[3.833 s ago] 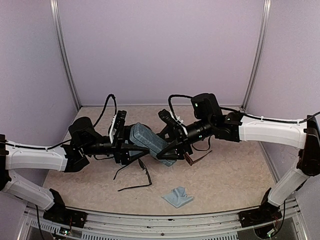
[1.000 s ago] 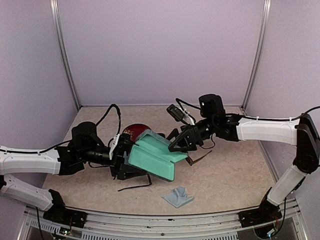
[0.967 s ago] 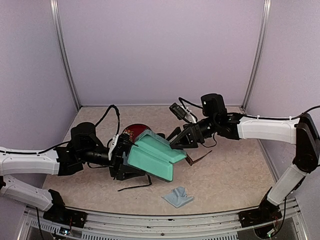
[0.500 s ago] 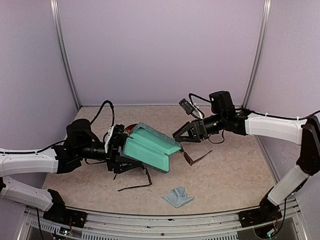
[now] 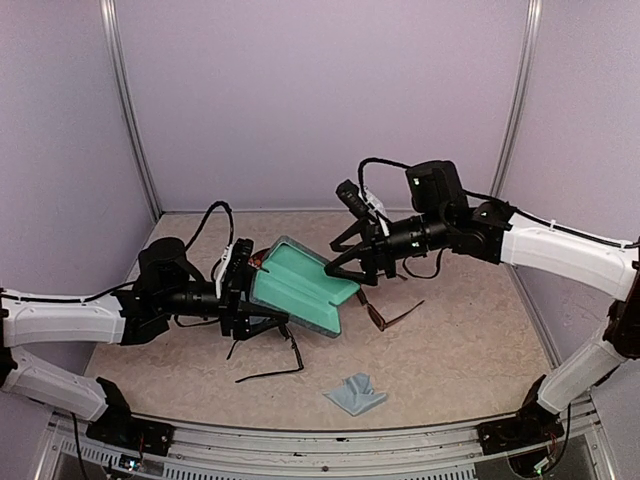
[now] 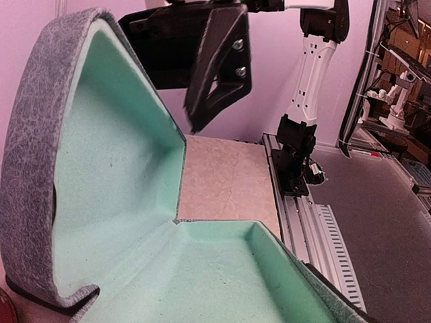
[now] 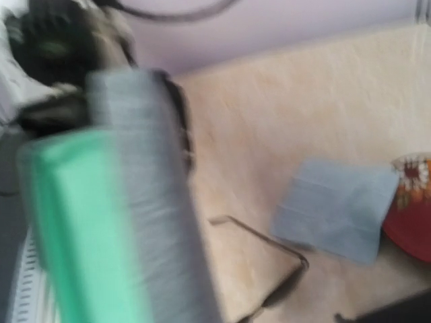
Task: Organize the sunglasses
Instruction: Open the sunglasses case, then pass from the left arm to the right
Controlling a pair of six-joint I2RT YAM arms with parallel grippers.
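Near pebbled grey case point(image 5: 297, 292), thin-armed reddish sunglasses point(image 5: 383, 320).

Plain lilac walls point(image 5: 320, 100) enclose a beige speckled tabletop point(image 5: 460, 350), evenly lit; slim aluminium posts point(image 5: 130, 110) rise at its two far corners.

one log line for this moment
left gripper: holds open case, empty | right gripper: open, near case | reddish-brown sunglasses: on table | black sunglasses: on table | cloth: near front edge
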